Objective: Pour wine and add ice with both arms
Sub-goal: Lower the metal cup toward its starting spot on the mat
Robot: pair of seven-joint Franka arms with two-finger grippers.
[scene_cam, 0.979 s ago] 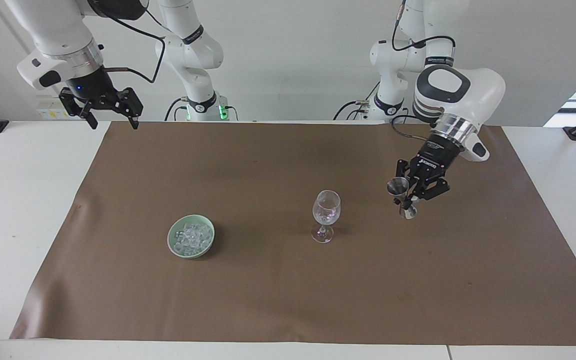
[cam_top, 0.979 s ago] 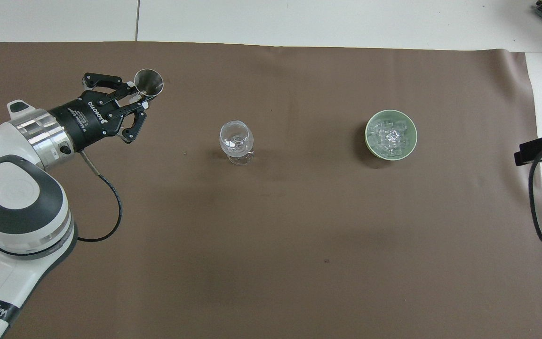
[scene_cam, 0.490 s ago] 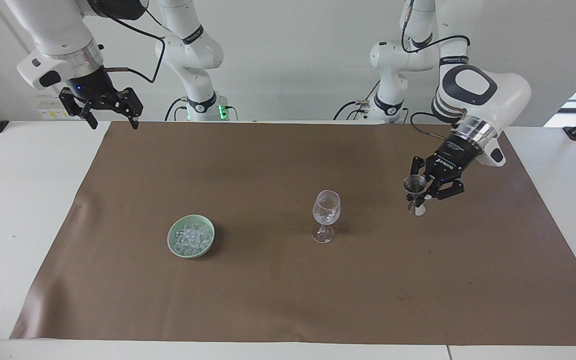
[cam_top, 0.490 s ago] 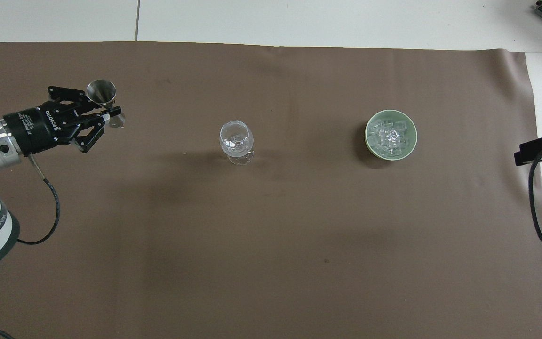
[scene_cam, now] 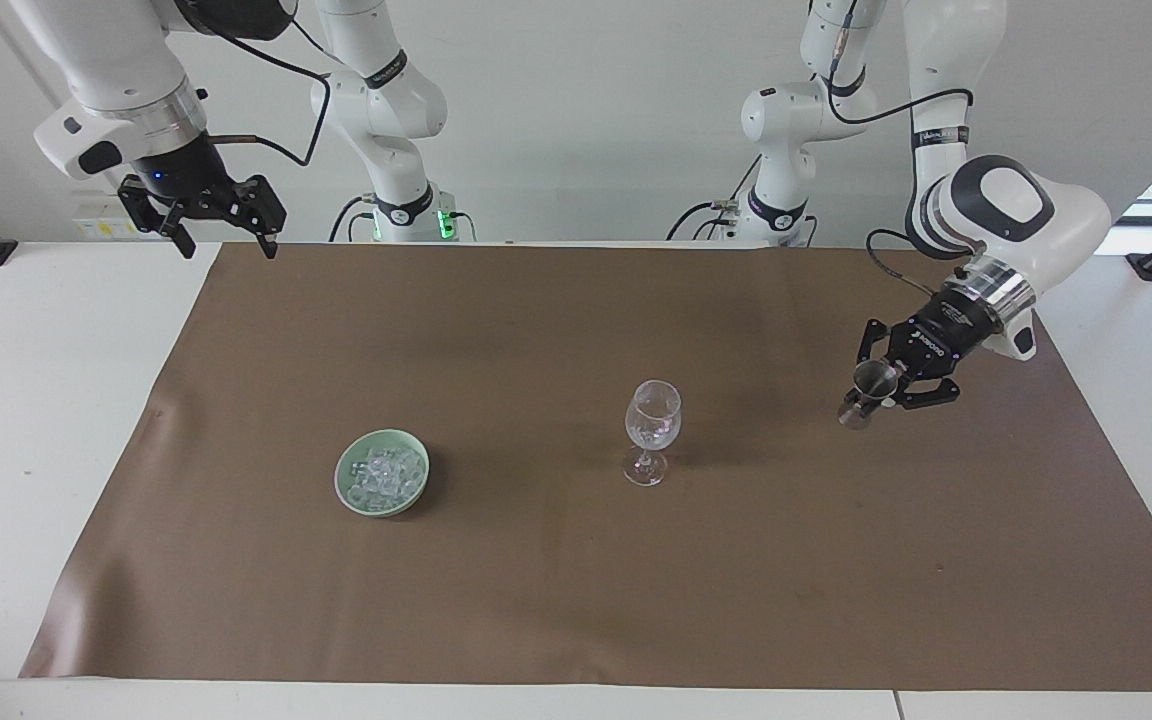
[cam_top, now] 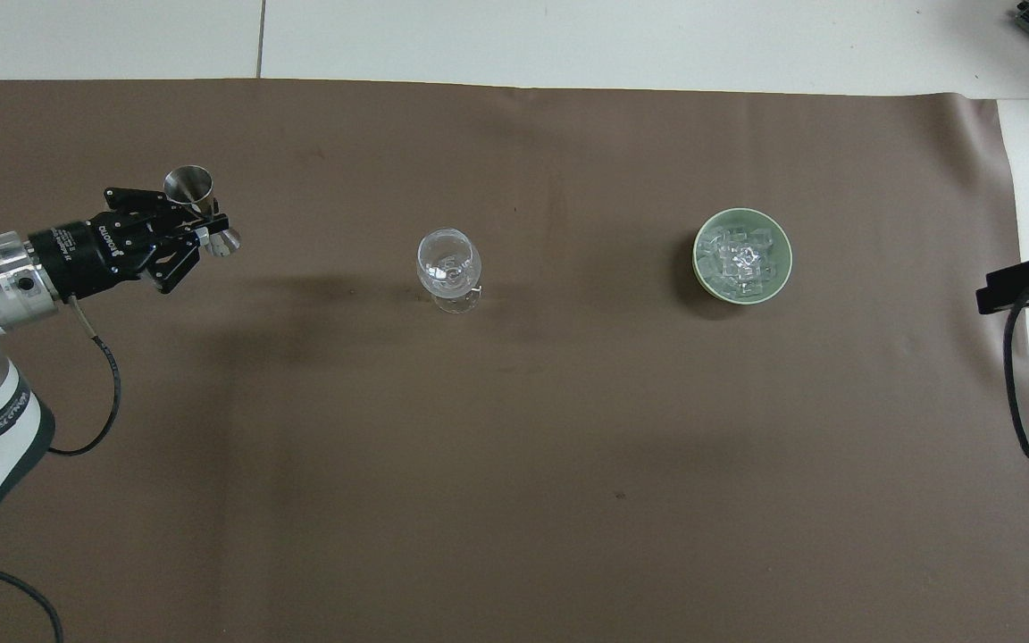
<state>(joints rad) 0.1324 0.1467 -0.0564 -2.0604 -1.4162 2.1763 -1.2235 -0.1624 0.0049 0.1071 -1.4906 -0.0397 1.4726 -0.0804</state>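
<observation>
Left gripper [scene_cam: 884, 391] clenched on a metal jigger [scene_cam: 866, 385], low over the mat [scene_cam: 536, 600] toward the left arm's end.
Right gripper [scene_cam: 221, 238], fingers spread, waited above the mat's corner; the ice [scene_cam: 383, 477] sat in a green bowl [scene_cam: 348, 492], beside the wine glass [scene_cam: 652, 425] mid-mat.

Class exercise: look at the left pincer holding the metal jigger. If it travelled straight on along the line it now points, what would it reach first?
The left pincer, shut on the jigger, points slantwise down and toward the wine glass. It would probably meet the brown mat first, short of the glass, though depth is hard to judge.
</observation>
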